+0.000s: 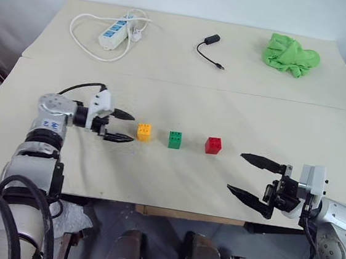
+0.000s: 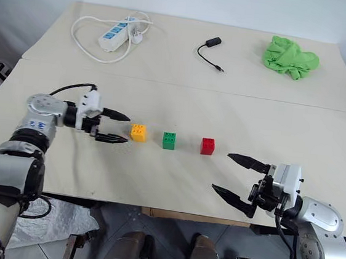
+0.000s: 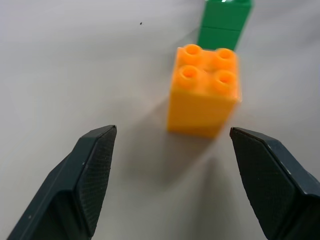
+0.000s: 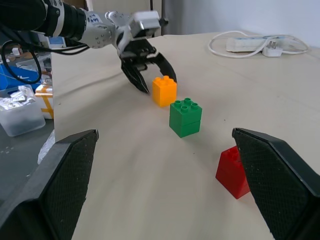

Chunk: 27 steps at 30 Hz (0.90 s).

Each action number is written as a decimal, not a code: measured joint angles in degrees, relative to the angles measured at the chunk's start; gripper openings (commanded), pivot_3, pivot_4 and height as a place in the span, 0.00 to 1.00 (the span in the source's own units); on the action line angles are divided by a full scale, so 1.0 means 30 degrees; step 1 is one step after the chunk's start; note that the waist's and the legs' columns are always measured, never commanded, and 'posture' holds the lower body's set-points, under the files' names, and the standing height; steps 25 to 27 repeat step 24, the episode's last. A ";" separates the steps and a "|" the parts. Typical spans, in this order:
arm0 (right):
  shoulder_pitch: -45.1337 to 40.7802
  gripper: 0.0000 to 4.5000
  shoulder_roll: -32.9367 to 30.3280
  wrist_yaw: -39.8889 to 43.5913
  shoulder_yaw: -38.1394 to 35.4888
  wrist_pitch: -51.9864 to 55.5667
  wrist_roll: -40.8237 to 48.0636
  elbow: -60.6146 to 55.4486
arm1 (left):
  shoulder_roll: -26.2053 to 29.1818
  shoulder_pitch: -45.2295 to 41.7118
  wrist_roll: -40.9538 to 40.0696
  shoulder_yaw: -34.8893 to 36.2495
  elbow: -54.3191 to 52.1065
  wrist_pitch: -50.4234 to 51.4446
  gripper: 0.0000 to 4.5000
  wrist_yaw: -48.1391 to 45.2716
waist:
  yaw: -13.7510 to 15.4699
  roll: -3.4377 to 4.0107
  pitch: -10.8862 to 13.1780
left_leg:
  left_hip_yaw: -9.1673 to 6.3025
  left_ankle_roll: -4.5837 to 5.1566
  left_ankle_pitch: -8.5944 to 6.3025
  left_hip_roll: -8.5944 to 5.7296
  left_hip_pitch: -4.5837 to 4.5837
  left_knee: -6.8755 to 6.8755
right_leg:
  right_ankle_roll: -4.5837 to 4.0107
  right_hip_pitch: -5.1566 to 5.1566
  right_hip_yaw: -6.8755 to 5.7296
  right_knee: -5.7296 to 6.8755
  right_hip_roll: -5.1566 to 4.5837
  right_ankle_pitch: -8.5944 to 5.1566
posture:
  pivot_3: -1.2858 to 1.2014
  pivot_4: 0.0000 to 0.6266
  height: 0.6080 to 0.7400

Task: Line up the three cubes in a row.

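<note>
Three small toy bricks stand in a row across the middle of the bench, each apart from its neighbour: the orange-yellow brick on the left, the green brick in the middle and the red brick on the right. All three sit upright with their studs on top.

The left gripper hovers just beside the orange-yellow brick, on its left side, pointing toward it. Its jaws are released, spread apart with nothing between them; the left wrist view shows the brick standing free just past the fingertips, with the green brick behind it.

The right gripper hangs over the near right part of the bench, apart from the red brick. Its jaws are released too, wide and empty.

On the far part of the bench lie a white power strip with its coiled cord, a small black adapter with a cable, and a crumpled green cloth at the far right.
</note>
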 measured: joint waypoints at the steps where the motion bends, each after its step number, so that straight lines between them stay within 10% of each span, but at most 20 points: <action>1: -0.0115 1.00 -0.0346 0.0187 -0.0061 0.0228 0.0199 0.0240 | 0.0564 0.0873 -0.0542 0.0385 -0.0871 0.0341 0.99 -0.0012 | -0.0134 0.0000 0.0000 | -0.0004 0.0001 0.0000 0.0005 0.0006 -0.0001 | 0.0000 0.0000 0.0007 0.0003 -0.0001 0.0000 | 0.52 0.24 1.00; 12: -0.2454 1.00 -0.1484 0.3177 -0.1634 -0.1330 0.0062 0.5240 | 0.3565 1.2797 -0.7462 0.6149 -1.5609 0.7729 0.99 0.1920 | -0.0095 0.0006 0.0004 | -0.0219 0.0003 -0.0001 0.0087 0.0026 0.0027 | -0.0004 0.0044 0.0011 0.0017 -0.0038 0.0003 | 0.52 0.24 1.00; 27: -0.4389 1.00 -0.1468 0.6134 -0.1107 -0.2918 -0.0499 0.9400 | 0.3045 1.5472 -0.7584 0.7322 -1.8160 0.6065 0.99 0.4768 | -0.0208 0.0027 0.0011 | -0.0209 -0.0001 -0.0002 0.0082 0.0040 0.0024 | -0.0013 0.0047 0.0006 0.0019 -0.0040 0.0009 | 0.52 0.24 1.00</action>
